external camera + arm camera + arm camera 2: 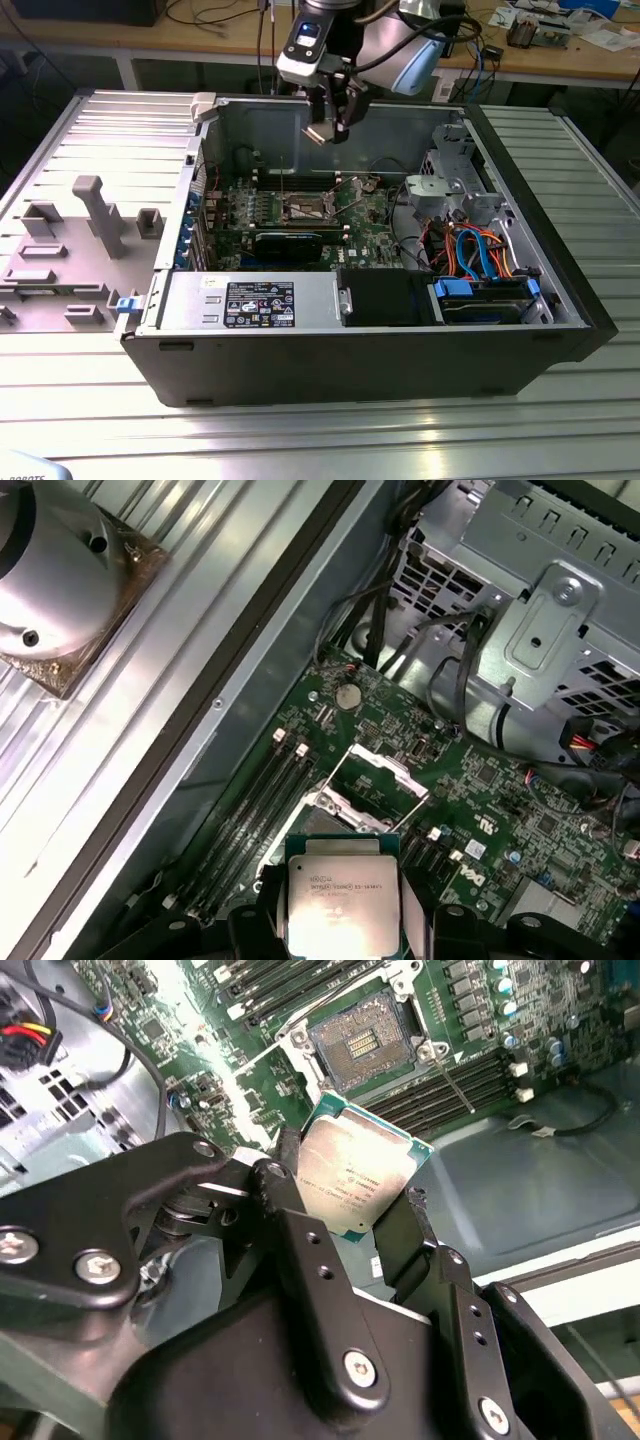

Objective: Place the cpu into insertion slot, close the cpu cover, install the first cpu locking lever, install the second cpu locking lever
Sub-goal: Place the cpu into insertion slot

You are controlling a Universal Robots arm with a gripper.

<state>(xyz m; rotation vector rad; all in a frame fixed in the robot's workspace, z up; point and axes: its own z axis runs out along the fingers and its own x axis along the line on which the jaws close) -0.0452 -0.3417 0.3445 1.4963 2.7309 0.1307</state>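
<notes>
Silvery-grey metal with a green edge: the cpu [365,1160] is clamped between the two black fingers [300,1235] of the gripper [335,125], one finger on each of two opposite edges. In the second wrist view the chip is tilted, its metal top facing the camera. It hangs in the air above the insertion slot [365,1045] and does not touch it.

The insertion slot lies uncovered on the green motherboard [500,790], its dark pin field showing inside a silvery rim. In the first wrist view the cpu cover [388,767], a thin metal frame, stands raised at the slot's far edge, beyond the held chip. A thin metal locking lever [455,1085] slants up just beside the slot. Long narrow memory slots [470,1080] run along both sides of it.

In the exterior view the slot sits deep inside an open black computer case [360,365], with the gripper well above it, near the case's upper rim.
</notes>
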